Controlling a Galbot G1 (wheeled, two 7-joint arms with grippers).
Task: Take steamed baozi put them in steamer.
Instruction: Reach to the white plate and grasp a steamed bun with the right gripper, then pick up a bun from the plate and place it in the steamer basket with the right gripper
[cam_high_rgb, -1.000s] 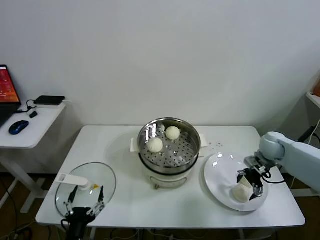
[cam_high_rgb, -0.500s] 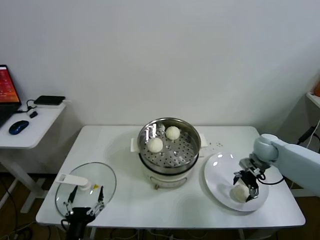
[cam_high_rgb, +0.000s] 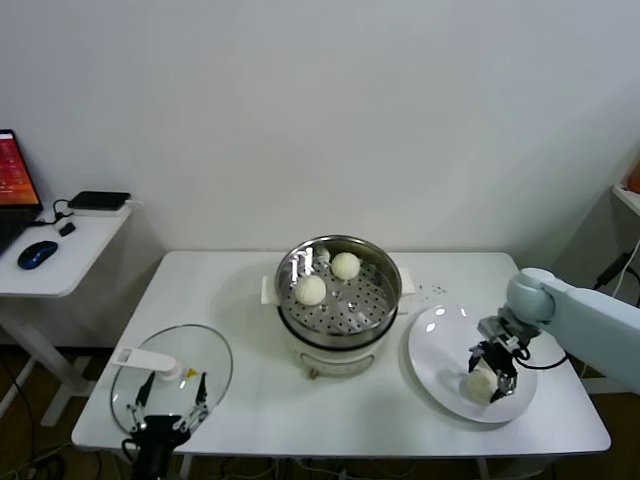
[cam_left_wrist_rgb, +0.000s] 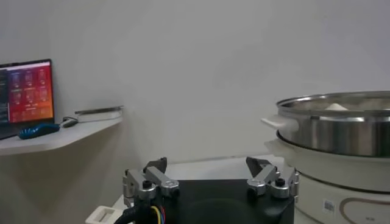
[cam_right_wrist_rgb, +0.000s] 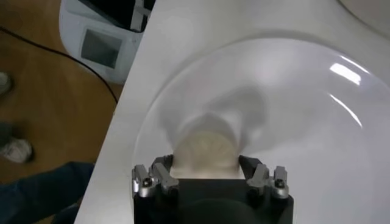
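Your right gripper (cam_high_rgb: 494, 377) straddled the plate's (cam_high_rgb: 432, 358) baozi (cam_high_rgb: 481, 384), fingers touching both sides, grip unconfirmed; left gripper (cam_high_rgb: 172, 400) hung spread, empty.

Off-white baozi (cam_high_rgb: 481, 384), white plate (cam_high_rgb: 437, 352)

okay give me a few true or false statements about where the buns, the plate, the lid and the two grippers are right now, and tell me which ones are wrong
1. Two baozi lie in the steamer. True.
2. The right gripper is over the steamer. False: it is down on the white plate, its jaws on either side of a baozi.
3. The glass lid covers the steamer. False: it lies on the table, left of the uncovered steamer.
4. The left gripper is by the lid, holding nothing. True.
5. The plate holds three baozi. False: only one shows.
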